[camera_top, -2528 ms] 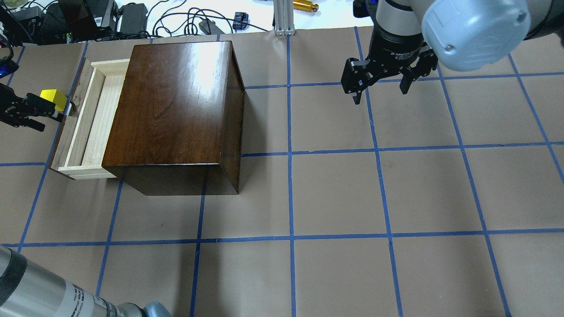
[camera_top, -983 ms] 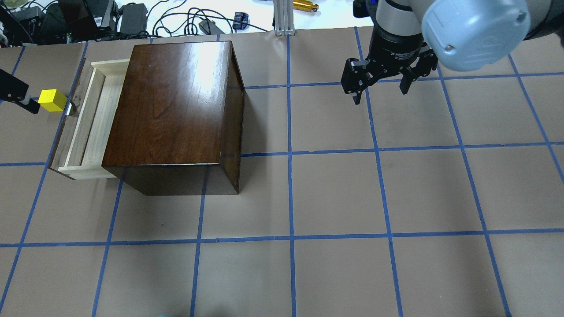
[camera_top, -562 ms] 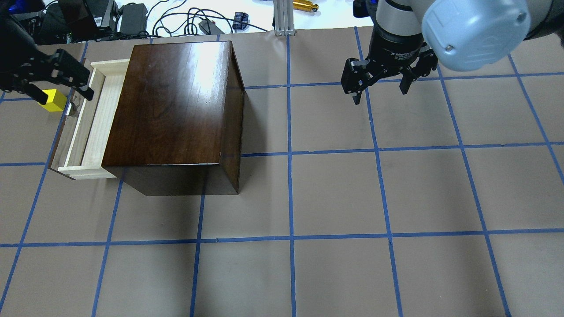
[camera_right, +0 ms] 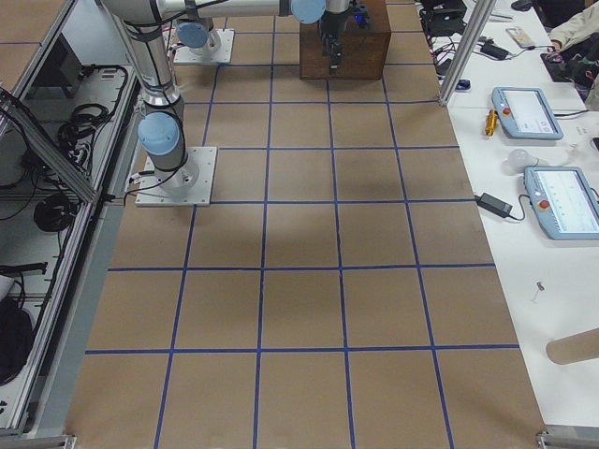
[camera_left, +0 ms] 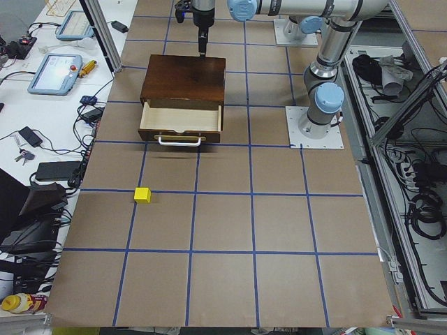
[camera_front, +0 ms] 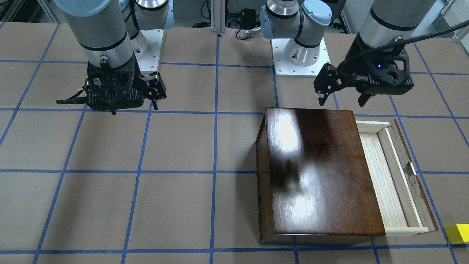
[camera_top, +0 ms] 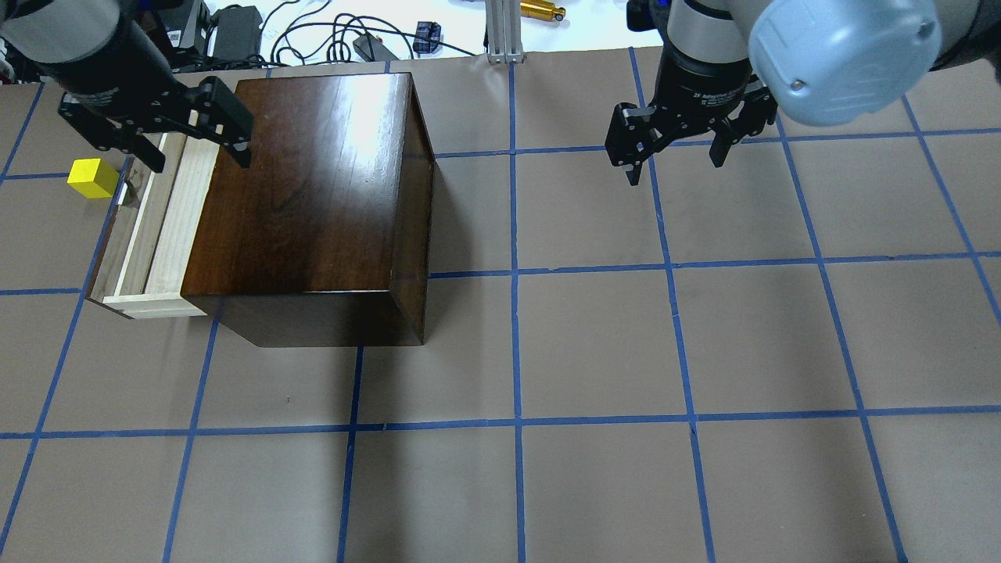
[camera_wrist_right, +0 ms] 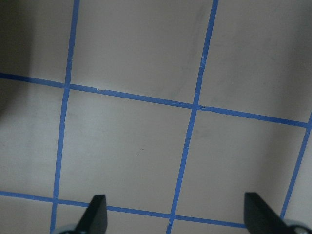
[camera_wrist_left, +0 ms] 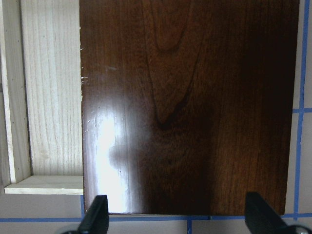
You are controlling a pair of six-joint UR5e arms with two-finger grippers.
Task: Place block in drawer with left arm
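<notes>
Overhead exterior — cabinet (camera_top: 313,180), block (camera_top: 92,177) beside drawer (camera_top: 174,234)

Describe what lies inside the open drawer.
The visible drawer floor is bare pale wood. Its rear is hidden under the cabinet. The block sits outside, on the table.

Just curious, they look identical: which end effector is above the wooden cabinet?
The left end effector, with the blue light, above the cabinet; the right end effector hangs over bare table.
</notes>
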